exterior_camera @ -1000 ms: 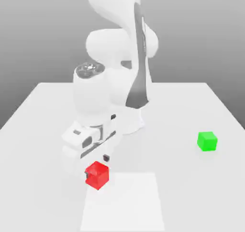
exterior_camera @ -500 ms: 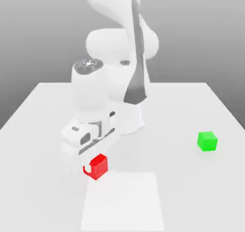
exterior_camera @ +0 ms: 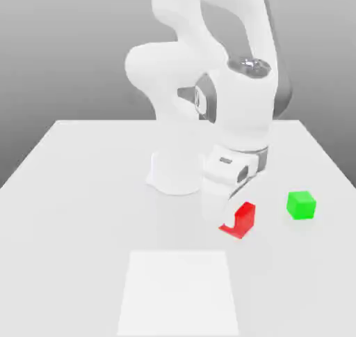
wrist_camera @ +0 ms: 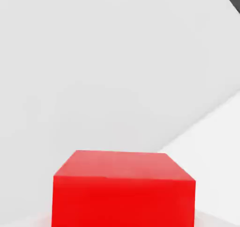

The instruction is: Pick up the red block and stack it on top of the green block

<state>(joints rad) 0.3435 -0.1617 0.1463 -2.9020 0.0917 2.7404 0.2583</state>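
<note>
My tool [exterior_camera: 233, 219] is clenched on the red block [exterior_camera: 243, 220], gripping it by its sides. In the exterior view I have it near the middle of the scene, a little toward the exterior view's right. The block sits turned at an angle to that view, with part of it hidden behind the white of my tool. How high it is above the tabletop [exterior_camera: 90, 210] I cannot tell for certain.

The green block [exterior_camera: 301, 205] rests on the tabletop, farther toward the exterior view's right. It is near the red block but apart from it, with bare tabletop between the two. Its top is uncovered, and it stands flat and upright.

My arm [exterior_camera: 240, 106] reaches from its base [exterior_camera: 177, 172], bending over so that the tool points down. The white square [exterior_camera: 179, 290] lies flat on the tabletop, closer to the exterior view's camera than either block and toward the exterior view's left of the red one. In the hand view the red block looms large, showing me a lighter top face and a deeper red side, with pale grey and white surfaces beyond it.
</note>
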